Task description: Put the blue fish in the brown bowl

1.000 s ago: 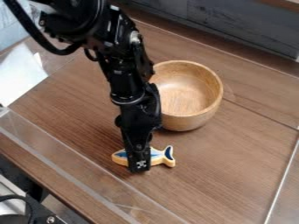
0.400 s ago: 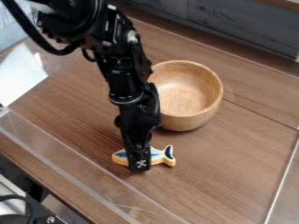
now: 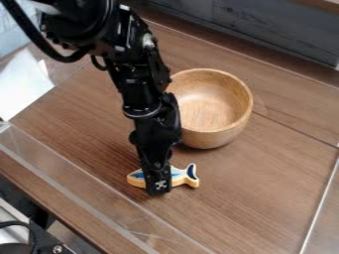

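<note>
The blue fish (image 3: 187,177) lies flat on the wooden table near its front, tail pointing right. My black gripper (image 3: 159,183) points almost straight down onto the fish's middle, with its fingers shut on the fish and covering much of it. The brown bowl (image 3: 212,106) stands empty just behind and to the right of the gripper, a short gap from the fish.
A white sheet (image 3: 20,84) lies at the table's left edge. The table's front edge (image 3: 79,213) runs diagonally below the gripper. A dark wall panel (image 3: 284,30) stands at the back right. Black cables (image 3: 27,238) hang at the lower left.
</note>
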### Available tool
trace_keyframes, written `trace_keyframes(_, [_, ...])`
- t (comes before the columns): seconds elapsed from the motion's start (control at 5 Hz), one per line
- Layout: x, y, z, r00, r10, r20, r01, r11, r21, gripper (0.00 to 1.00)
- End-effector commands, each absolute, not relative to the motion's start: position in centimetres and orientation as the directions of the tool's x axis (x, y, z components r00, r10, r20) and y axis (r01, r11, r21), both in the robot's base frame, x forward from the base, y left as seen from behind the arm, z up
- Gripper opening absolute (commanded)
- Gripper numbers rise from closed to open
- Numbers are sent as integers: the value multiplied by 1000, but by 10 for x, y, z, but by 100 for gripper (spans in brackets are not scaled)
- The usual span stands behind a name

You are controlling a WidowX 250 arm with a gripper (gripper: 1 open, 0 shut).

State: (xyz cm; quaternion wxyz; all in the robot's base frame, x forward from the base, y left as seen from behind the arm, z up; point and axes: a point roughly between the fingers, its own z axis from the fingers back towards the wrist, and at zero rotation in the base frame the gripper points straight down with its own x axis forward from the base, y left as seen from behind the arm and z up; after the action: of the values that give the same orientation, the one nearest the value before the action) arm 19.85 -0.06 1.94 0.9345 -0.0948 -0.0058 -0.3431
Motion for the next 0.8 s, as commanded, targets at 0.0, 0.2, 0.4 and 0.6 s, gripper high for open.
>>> trace_keyframes(0.0, [198,0,20,771,-632,81,635,751,-179,0])
trace_keyframes(0.2, [198,1,19,776,-626,82,629,755,-187,0])
trace_keyframes(0.4, [199,1,19,781,-620,82,622,758,-194,0])
trace_keyframes(0.6, [199,2,19,786,-613,84,616,762,-199,0])
